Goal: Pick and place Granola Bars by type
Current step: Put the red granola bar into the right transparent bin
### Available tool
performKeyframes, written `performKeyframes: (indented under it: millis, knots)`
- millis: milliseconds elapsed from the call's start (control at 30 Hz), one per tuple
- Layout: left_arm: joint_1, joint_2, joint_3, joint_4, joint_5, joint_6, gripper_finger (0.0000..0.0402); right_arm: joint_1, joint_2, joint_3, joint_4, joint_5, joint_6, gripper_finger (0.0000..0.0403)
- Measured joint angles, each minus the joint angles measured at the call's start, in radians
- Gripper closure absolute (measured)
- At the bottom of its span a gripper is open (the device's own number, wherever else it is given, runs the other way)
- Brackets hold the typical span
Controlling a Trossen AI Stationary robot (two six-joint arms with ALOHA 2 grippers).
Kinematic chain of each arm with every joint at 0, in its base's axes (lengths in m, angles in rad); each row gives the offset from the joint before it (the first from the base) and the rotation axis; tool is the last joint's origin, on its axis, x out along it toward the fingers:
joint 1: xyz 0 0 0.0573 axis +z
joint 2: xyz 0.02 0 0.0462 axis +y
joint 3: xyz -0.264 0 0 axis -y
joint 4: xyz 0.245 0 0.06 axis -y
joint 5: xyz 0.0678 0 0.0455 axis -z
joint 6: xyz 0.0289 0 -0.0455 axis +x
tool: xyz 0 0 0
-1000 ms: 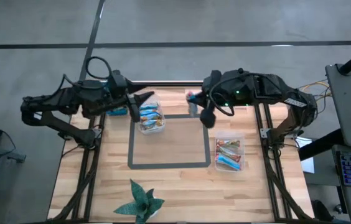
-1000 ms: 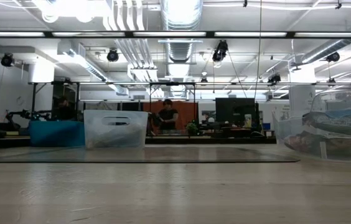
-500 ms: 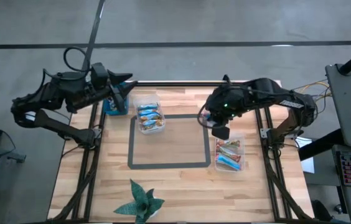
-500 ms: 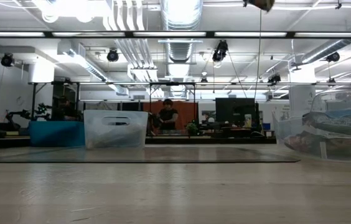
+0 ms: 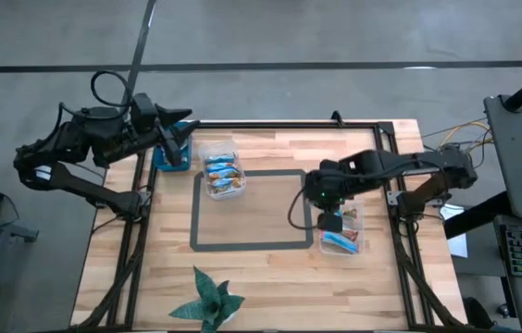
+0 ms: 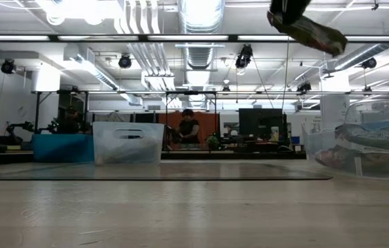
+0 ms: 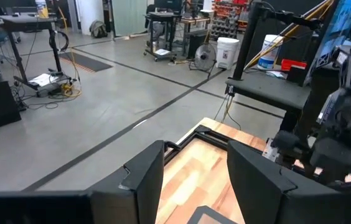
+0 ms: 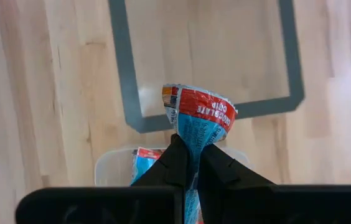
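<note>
The right arm is reaching from the counter's right edge inward, its links folded low across the wooden counter [image 5: 261, 277]. Its right end effector [image 5: 329, 222] is hanging over the inner edge of the right clear tub [image 5: 352, 211], just outside the right side of the grey taped rectangle [image 5: 253, 209].

The right end effector is clamping a granola bar [image 8: 199, 121]. In the right wrist view the two dark fingers [image 8: 177, 163] are pressing together on the lower part of the wrapper, and the red and blue end of the bar is standing clear beyond the fingertips. In the low view the same bar [image 6: 305, 29] is hanging tilted near the top of the frame, well above the counter surface.

The right clear tub is holding further bars [image 5: 340, 240] in blue and brown wrappers. A second clear tub [image 5: 223, 175], at the upper left corner of the taped rectangle, is holding mostly blue bars.

The left arm is waiting off the counter's left rear corner, elbow bent outward. Its left end effector [image 5: 180, 144] is pointing toward the counter beside a blue bin [image 5: 166, 163]. In the left wrist view the fingers [image 7: 143, 177] are standing apart with nothing between them.

A green leafy plant is standing near the counter's front edge.
</note>
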Motion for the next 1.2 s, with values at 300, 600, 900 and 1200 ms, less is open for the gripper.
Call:
performKeyframes:
  millis: [300,600,900,1200]
  knots:
    - [0.000,-0.003,0.000,-0.004,0.005,0.002,0.0243,0.010,-0.118,-0.356,0.180,-0.023,-0.043,0.0394]
    - [0.000,-0.008,-0.001,-0.079,0.091,-0.031,0.0243,0.010,-0.167,-0.632,0.334,-0.074,-0.103,0.0395]
    - [0.000,-0.006,-0.001,-0.091,0.096,-0.065,0.0243,-0.002,-0.149,-0.813,0.508,-0.106,-0.169,0.0395]
    - [0.000,-0.006,-0.001,-0.090,0.105,-0.075,0.0243,-0.022,-0.142,-0.871,0.573,-0.118,-0.165,0.0385]
